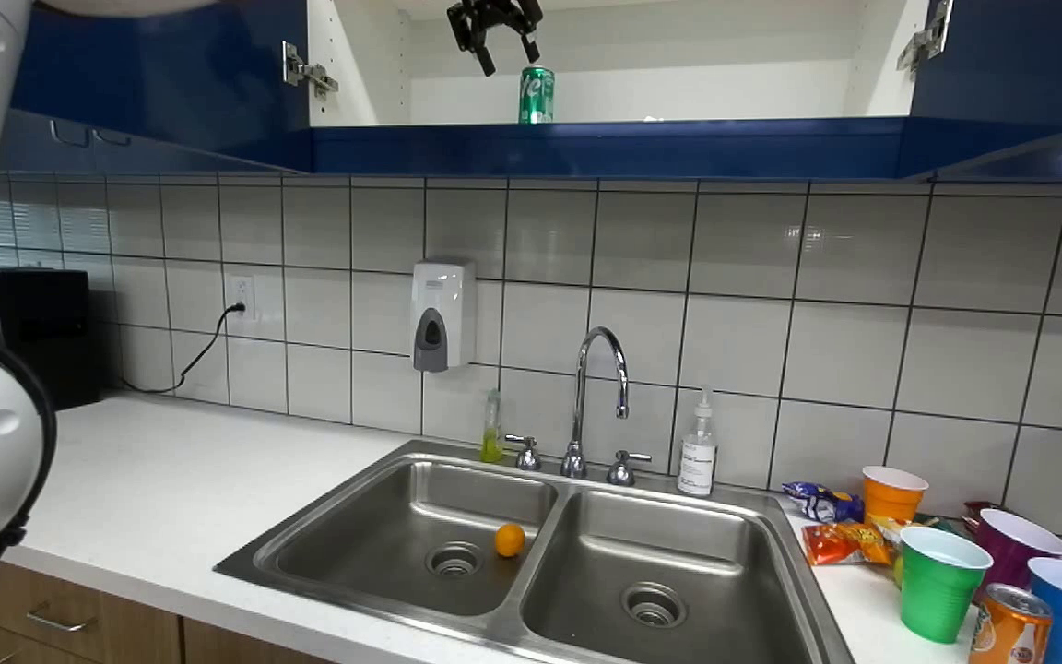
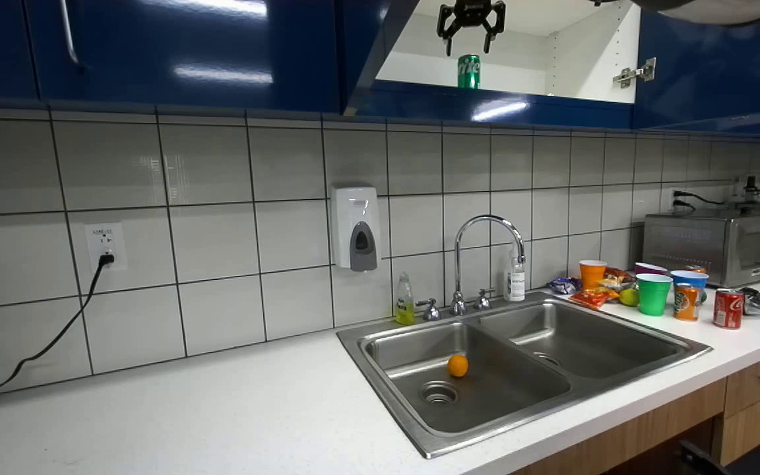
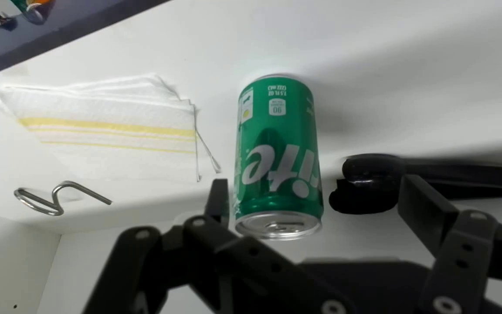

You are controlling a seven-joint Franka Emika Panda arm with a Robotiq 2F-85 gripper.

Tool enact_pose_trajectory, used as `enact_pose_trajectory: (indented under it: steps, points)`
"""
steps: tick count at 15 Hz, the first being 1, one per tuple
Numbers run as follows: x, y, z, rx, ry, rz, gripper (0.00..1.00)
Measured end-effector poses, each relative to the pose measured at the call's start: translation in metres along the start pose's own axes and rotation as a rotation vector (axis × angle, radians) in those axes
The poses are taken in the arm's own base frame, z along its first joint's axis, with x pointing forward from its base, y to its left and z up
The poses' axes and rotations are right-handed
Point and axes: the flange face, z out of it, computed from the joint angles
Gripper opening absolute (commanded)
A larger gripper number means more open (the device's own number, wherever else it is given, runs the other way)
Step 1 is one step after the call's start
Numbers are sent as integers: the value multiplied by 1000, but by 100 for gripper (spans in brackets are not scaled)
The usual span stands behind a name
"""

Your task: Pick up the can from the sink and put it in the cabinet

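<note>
The green can (image 1: 536, 96) stands upright on the floor of the cabinet (image 1: 605, 148), near its front edge; an exterior view shows the can (image 2: 468, 71) there too. My gripper (image 1: 509, 60) hangs inside the cabinet opening with its fingertips just above the can's top. In the wrist view the jaws of the gripper (image 3: 316, 196) are spread wide. The can (image 3: 277, 144) appears between them, nearer the left finger (image 3: 218, 198), and neither finger grips it. Below is the steel sink (image 1: 374, 544), with no green can in either basin.
Inside the cabinet lie paper napkins (image 3: 116, 131), a metal hook (image 3: 55, 198) and a black-handled object (image 3: 373, 174). Both cabinet doors (image 1: 162, 74) stand open. An orange ball (image 1: 510, 540) sits in a basin by the faucet (image 1: 577, 397). Cups (image 2: 654, 294), snacks and cans crowd the counter.
</note>
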Motion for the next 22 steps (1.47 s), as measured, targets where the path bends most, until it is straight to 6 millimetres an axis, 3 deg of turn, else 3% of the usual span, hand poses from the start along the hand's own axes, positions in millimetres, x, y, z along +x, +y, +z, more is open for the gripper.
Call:
enact_pose_trajectory:
  steps: [12, 22]
  points:
    - [-28, 0, -56, 28, -80, -24, 100]
    - [-74, -11, -84, 43, -152, -86, 100]
